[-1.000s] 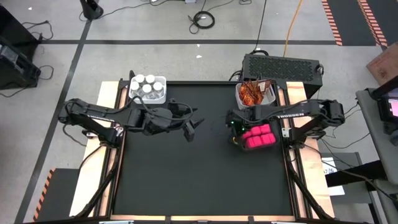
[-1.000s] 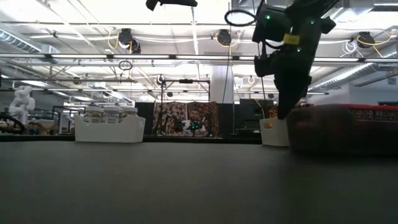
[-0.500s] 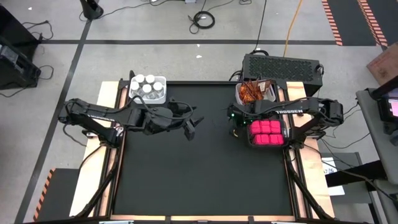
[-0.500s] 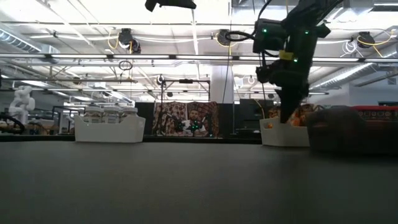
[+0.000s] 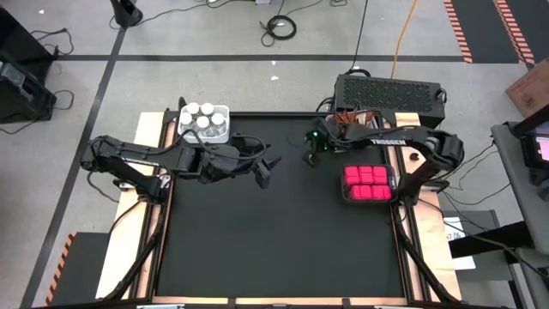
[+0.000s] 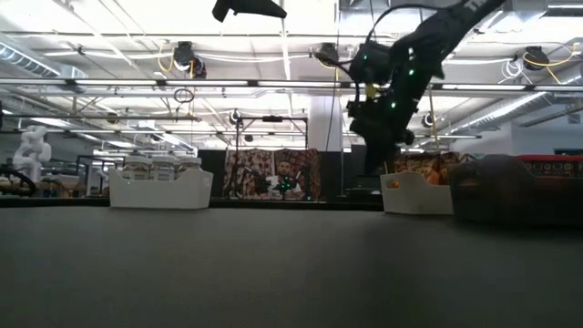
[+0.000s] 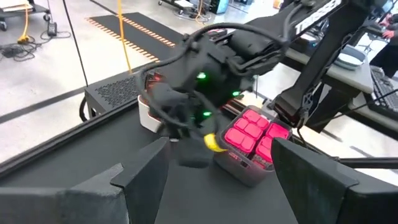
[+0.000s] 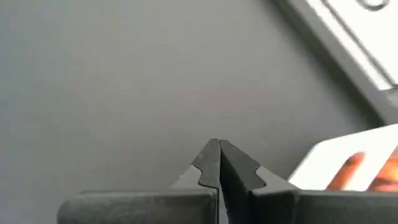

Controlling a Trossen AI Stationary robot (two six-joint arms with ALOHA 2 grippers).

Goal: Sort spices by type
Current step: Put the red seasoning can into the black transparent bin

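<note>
Pink cube boxes (image 5: 369, 183) fill a dark bin by the table's right edge and also show in the left wrist view (image 7: 252, 134). White-capped jars (image 5: 204, 120) stand in a white bin at the far left. Orange sachets (image 5: 347, 124) lie in a white bin at the far right, partly hidden under my right arm. My right gripper (image 5: 311, 153) hangs shut and holds nothing, above bare mat just left of the sachet bin (image 8: 354, 165). My left gripper (image 5: 264, 172) stays open in the air over the table's left middle, nothing between its fingers (image 7: 146, 180).
The black mat (image 5: 274, 240) lies bare across the middle and near side. A dark perforated box (image 5: 390, 88) stands behind the far right edge. In the low view the jar bin (image 6: 160, 187) and the sachet bin (image 6: 414, 193) line the far edge.
My right gripper has swung from above the pink-box bin toward the table's far edge and a little left, tipping less steeply downward and staying shut. The pink boxes, mostly in view before, have shifted a little right and straightened with their bin. My left arm has kept still.
</note>
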